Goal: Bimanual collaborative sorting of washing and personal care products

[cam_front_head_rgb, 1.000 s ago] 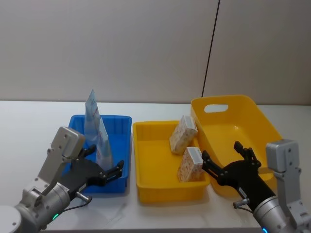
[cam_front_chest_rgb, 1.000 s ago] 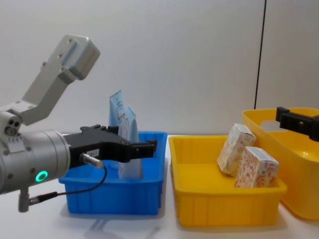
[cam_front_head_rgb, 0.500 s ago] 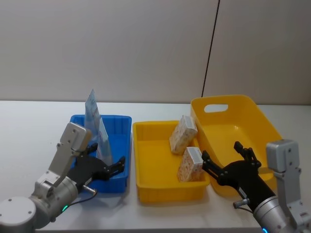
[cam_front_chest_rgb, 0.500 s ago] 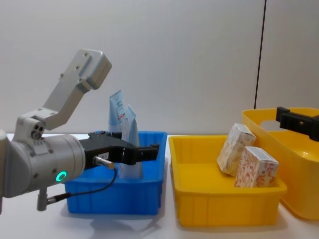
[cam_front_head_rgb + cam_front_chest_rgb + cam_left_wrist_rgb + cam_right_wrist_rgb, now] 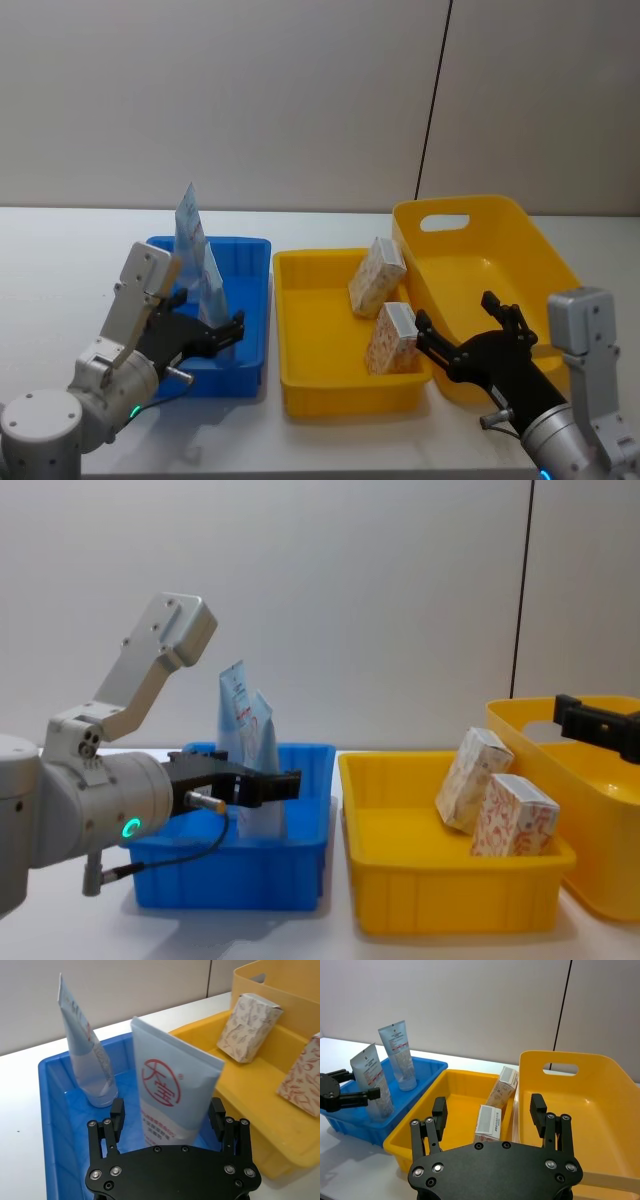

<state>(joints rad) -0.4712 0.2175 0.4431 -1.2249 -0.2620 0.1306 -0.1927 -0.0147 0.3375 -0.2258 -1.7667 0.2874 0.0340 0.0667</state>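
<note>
Tubes [image 5: 190,232], two, are standing in the blue bin [image 5: 251,300] at lower left; cartons [image 5: 377,276], two, are leaning in the shallow yellow bin [image 5: 305,335] at centre.
Your left gripper [image 5: 167,1110] is hovering low, fingers spread either side of the nearer tube [image 5: 170,1085], not pinching it. Your right gripper [image 5: 454,312] is hanging spread at lower right. A white table [image 5: 60,260] is running back to a grey wall [image 5: 250,100].

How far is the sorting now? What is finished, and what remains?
Not done yet: both tubes stand in the blue bin and both cartons sit in the yellow tray. In hand: nothing gripped; the left gripper is open around the nearer tube, the right gripper open near the tray's front corner. Left: probably closing the left gripper on the nearer tube.
</note>
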